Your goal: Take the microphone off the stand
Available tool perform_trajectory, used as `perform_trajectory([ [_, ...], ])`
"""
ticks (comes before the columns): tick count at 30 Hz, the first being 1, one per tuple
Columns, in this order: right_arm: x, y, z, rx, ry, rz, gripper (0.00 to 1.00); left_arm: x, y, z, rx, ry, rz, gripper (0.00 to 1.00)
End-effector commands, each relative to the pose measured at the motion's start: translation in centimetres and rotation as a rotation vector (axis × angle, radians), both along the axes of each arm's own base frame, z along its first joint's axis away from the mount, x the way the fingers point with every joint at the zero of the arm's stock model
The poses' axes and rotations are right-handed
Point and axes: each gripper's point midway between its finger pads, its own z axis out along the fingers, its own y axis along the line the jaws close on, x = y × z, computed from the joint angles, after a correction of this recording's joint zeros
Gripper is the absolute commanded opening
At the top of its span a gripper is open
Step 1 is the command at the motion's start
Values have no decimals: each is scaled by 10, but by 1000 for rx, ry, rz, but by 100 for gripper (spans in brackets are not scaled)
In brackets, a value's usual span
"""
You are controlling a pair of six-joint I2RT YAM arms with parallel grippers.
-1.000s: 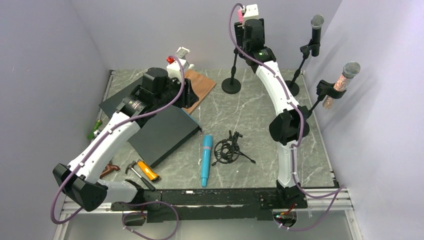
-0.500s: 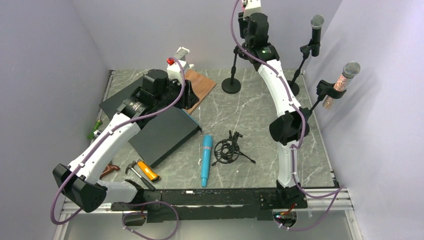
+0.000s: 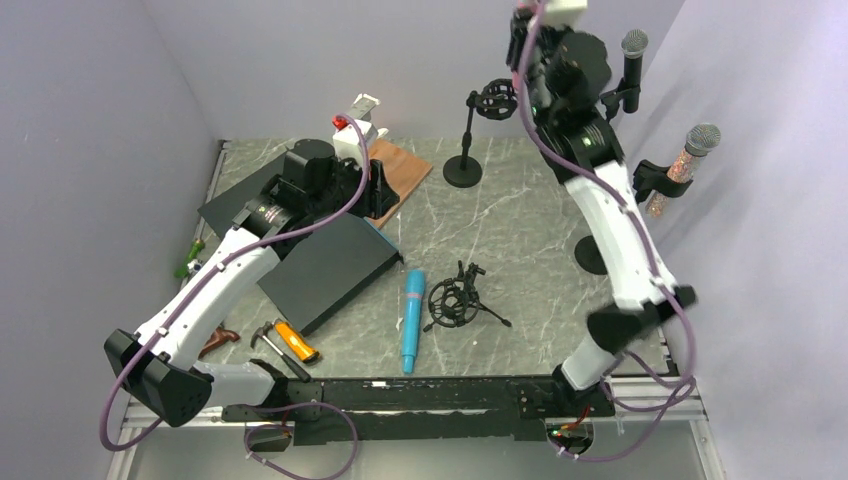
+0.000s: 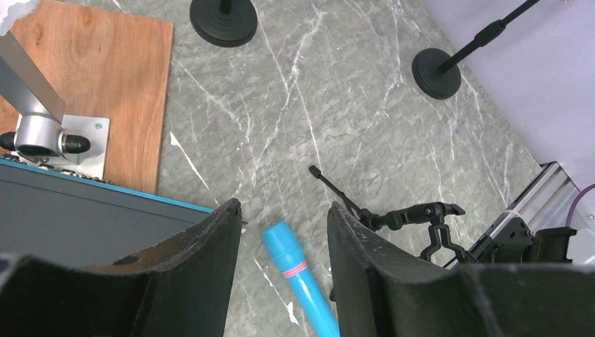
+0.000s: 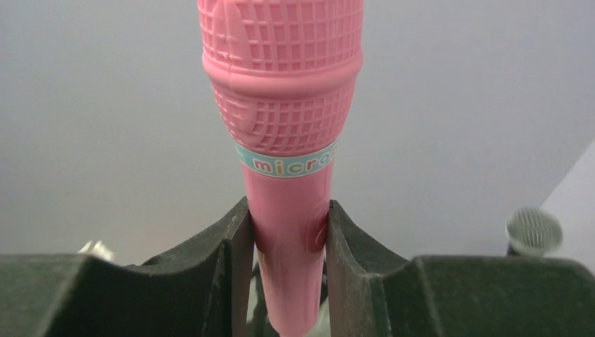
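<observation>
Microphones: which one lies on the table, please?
The blue microphone; the pink one is in the right tool; the black one and glittery one are mounted.

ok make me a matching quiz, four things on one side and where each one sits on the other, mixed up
1 pink plastic microphone
2 blue tube-shaped microphone
3 glittery rose-coloured microphone
4 brown wooden board

a lying beside a small black tripod mount
b clipped in a black stand
c held in the right gripper
d under a silver metal bracket

Pairs: 1-c, 2-a, 3-b, 4-d
</observation>
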Motion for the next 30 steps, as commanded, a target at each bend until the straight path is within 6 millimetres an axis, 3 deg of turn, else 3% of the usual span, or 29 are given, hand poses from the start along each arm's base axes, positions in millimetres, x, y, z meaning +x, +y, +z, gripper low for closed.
perform_trajectory([
  [1,-50,-21,-49,102,121,-6,9,-5,-3,20,-53,-53,-24,53],
  [5,-109,-42,-117,210,268,7,6,-7,-8,17,-73,-30,-41,52],
  [7,-130,-44,-169,258,383,13,6,-8,-11,15,-82,-12,-56,51],
  [13,-180,-18,-307,236,850,126,7,-6,-20,2,-81,35,-77,50],
  [16,-203,-19,-365,222,1042,84,7,-2,-18,-1,-68,38,-62,49],
  [22,-234,-44,-436,219,1289,-153,8,2,-17,-9,-54,43,-44,49],
  [26,-252,-44,-486,258,1419,-219,8,4,-19,-14,-49,58,-46,48],
  [30,-262,-58,-518,211,1492,-343,9,6,-18,-18,-42,63,-41,48],
])
